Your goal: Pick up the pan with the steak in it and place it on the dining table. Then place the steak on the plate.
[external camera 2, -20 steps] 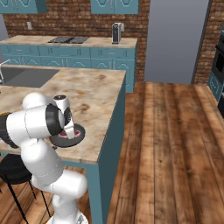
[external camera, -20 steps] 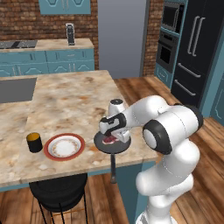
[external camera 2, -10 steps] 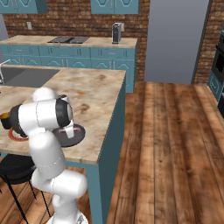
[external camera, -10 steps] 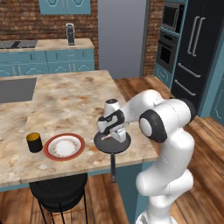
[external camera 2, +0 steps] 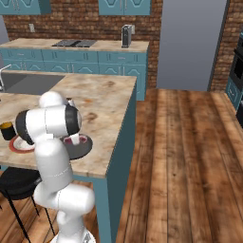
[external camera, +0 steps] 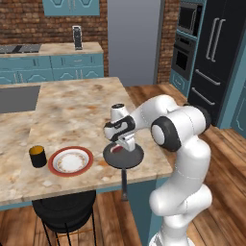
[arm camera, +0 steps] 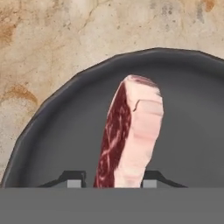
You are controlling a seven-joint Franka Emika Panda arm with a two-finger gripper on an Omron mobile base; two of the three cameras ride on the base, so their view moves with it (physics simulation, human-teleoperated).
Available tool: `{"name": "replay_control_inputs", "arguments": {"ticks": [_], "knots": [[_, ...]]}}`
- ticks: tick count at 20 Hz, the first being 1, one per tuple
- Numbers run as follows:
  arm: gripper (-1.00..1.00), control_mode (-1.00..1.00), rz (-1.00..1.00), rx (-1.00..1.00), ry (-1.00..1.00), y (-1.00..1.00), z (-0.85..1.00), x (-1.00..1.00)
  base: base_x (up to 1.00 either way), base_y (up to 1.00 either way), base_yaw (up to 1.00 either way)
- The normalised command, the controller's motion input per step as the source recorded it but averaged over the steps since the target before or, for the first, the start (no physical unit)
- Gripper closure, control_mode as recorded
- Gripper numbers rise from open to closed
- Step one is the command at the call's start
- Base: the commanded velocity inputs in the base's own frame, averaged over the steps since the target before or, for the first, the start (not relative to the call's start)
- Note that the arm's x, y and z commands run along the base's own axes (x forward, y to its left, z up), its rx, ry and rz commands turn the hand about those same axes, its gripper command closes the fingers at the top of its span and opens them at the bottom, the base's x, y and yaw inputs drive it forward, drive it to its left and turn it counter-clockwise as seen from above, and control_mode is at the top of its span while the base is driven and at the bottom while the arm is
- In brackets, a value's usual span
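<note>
The dark pan [external camera: 126, 157] rests on the dining table [external camera: 72, 110] near its front edge, its thin black handle [external camera: 124, 181] hanging over the edge. My gripper [external camera: 123, 144] reaches down into the pan. In the hand view the steak [arm camera: 131, 135] stands on edge between my fingertips [arm camera: 74, 179], tilted up off the pan [arm camera: 65, 131] floor, with my gripper [arm camera: 113, 181] still open around it. The red-rimmed plate [external camera: 70, 160] lies just left of the pan. In the right base view my arm covers part of the pan [external camera 2: 81, 148] and the plate [external camera 2: 16, 144]; a bit of the steak [external camera 2: 74, 140] shows.
A small black cup [external camera: 37, 156] with a yellow inside stands left of the plate. A sink [external camera: 17, 98] is set into the table's far left. A black stool [external camera: 65, 211] sits under the front edge. Wooden floor lies to the right.
The arm's elbow has swung round and risen while the hand stayed over the pan and turned. Pan, plate and cup have not moved.
</note>
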Motion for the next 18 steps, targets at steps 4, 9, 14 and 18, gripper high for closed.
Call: {"name": "replay_control_inputs", "arguments": {"ticks": [4, 9, 14, 18], "knots": [[1.0, -1.0, -0.02, 0.03, -0.09, 0.0, 0.27, -0.03, 0.0, 0.0, 0.0], [1.0, -1.0, 0.0, 0.03, -0.13, 0.02, 0.38, -0.32, 0.0, 0.0, 0.0], [1.0, -1.0, 0.0, 0.05, -0.15, 0.02, 0.4, -0.62, 0.0, 0.0, 0.0], [1.0, -1.0, 0.07, 0.13, -0.21, 0.07, 0.45, -0.59, 0.0, 0.0, 0.0]]}}
